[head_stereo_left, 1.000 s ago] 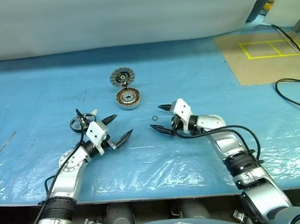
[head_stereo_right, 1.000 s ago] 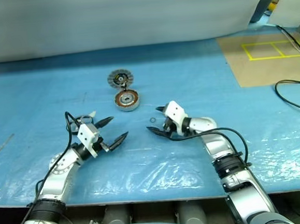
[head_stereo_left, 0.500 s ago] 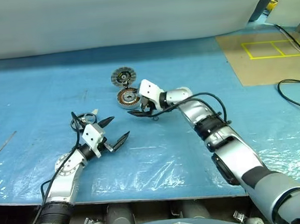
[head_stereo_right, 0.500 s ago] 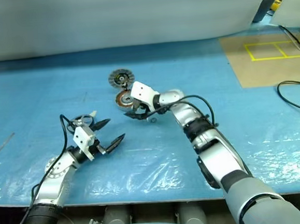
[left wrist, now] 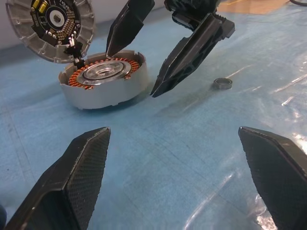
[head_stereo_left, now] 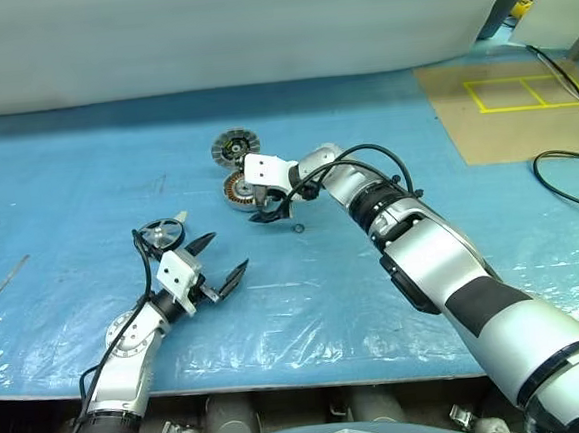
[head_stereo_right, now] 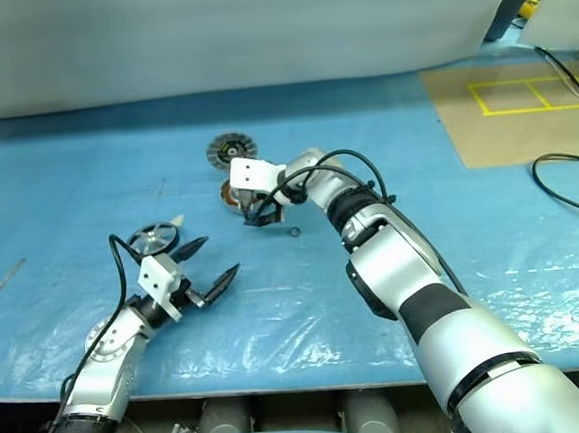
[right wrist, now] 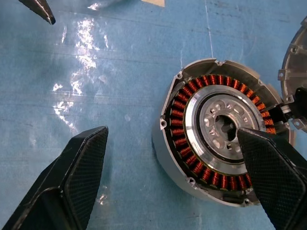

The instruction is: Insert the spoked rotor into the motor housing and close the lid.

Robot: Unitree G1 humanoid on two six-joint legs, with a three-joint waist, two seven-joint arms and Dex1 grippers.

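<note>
The motor housing (right wrist: 192,143), a silver puck with copper windings, lies open on the blue sheet. The ribbed lid (head_stereo_left: 236,147) stands tilted just behind it, joined at the rim. My right gripper (head_stereo_left: 262,205) hovers open over the housing's near side. One of its fingers (right wrist: 273,177) is above the grey centre and the other (right wrist: 72,182) is over the sheet beside it. The spoked rotor (head_stereo_left: 160,233) lies flat on the sheet, to the left. Just in front of the rotor my left gripper (head_stereo_left: 222,257) is open and empty, pointing towards the housing (left wrist: 103,79).
A small metal ring (head_stereo_left: 298,227) lies on the sheet right of the housing. A thin rod (head_stereo_left: 4,284) rests at the far left. A brown board with yellow tape (head_stereo_left: 502,109) and a black cable (head_stereo_left: 567,175) are at the back right. The table's front edge runs close to me.
My right arm has swung left and away from me, from beside the small ring to over the housing, tipping downwards. The left gripper has drawn back slightly, uncovering the rotor.
</note>
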